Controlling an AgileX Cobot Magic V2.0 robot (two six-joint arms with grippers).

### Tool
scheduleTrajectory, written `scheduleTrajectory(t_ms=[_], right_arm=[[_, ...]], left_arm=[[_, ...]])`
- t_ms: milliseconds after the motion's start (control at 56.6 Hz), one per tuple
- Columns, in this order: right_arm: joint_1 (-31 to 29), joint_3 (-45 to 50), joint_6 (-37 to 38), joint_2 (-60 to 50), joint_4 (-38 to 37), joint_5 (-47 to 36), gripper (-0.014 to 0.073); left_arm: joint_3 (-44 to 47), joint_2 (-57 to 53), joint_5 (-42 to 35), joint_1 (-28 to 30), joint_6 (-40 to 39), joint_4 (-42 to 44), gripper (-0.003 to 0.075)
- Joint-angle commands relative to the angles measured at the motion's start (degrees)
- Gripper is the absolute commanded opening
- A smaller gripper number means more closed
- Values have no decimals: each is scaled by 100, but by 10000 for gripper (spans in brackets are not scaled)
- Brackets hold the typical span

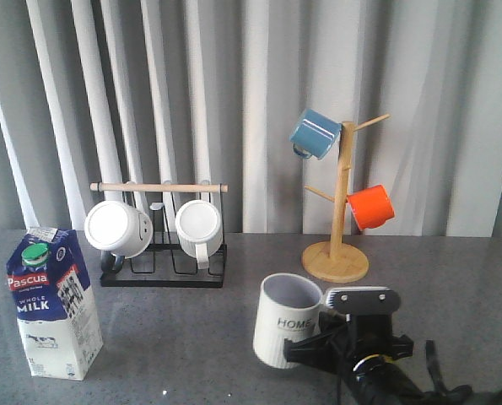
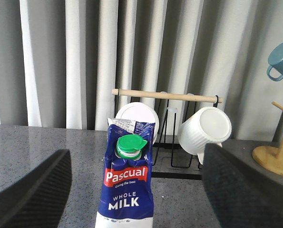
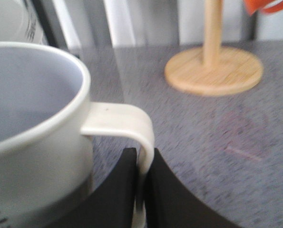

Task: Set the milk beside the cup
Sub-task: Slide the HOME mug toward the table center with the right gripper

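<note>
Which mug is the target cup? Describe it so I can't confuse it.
Just over the grey table, in front of the wooden mug tree, is held an off-white ribbed mug. Unlike the plain white rack mugs, it is upright, lettered "HOME", its squared handle pinched by the right gripper.

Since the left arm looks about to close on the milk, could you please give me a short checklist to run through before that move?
1. Milk carton upright on the table: ok.
2. Carton centred between the left gripper's fingers: ok in the left wrist view; the jaws are open with a gap on both sides.
3. Green cap on the carton: ok.
4. Cup held steady: not yet; the right gripper is shut on its handle but still moving.
5. Free table to the left of the cup for the carton: ok in the front view.
6. Rack of white mugs away from the straight path: cannot tell; it stands behind, depth unclear.
</note>
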Motion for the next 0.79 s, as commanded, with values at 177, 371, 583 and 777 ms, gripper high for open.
scheduleTrajectory(t_ms=[177, 371, 583, 777], right_arm=[[379, -358, -771, 163, 841, -648, 43], [378, -358, -781, 153, 846, -520, 129], [378, -342, -801, 110, 736, -472, 280], [378, -337, -801, -112, 428, 128, 335]], left_arm=[[-205, -48, -439, -28, -24, -19, 534], [-205, -48, -439, -28, -24, -19, 534], [-205, -48, -439, -28, -24, -19, 534], [-205, -48, -439, -28, -24, -19, 534]])
